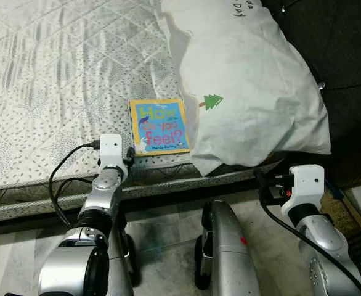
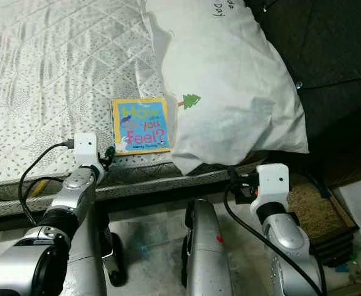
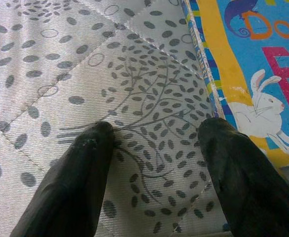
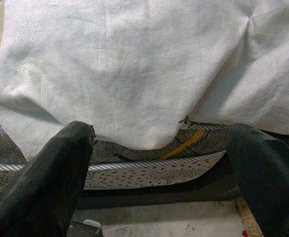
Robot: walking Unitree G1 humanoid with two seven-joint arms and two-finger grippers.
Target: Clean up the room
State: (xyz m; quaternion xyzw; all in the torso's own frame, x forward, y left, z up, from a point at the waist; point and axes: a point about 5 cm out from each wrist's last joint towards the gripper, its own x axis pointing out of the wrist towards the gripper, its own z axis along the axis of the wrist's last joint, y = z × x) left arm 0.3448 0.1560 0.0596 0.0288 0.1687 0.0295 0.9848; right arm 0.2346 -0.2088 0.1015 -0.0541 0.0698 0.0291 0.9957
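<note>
Quilted white fabric with a grey leaf-and-dot print covers the mattress [image 1: 57,80] before us, its stitched diamonds catching the light and a striped piping running along its front edge. On it, close to that edge, we see a thin square picture book with a yellow-bordered blue cover [image 1: 159,126], lying flat; big coloured letters and a white rabbit show on its glossy face. Just beside the book, on its right side, lies a large soft white pillow with a small green tree printed on it [image 1: 248,86], its lower corner drooping over the mattress edge. Our left gripper [image 3: 157,136] rests over the quilting right next to the book, its two black fingers [image 3: 80,173] spread wide with nothing between them, one fingertip at the book's yellow border. Our right gripper [image 4: 162,143] hangs higher, in front of the mattress side beneath the pillow's overhang, fingers likewise wide apart and empty. Below us lies pale, mottled floor [image 1: 162,228], and to the right a brown woven mat [image 2: 310,209] sits beside the bed.
</note>
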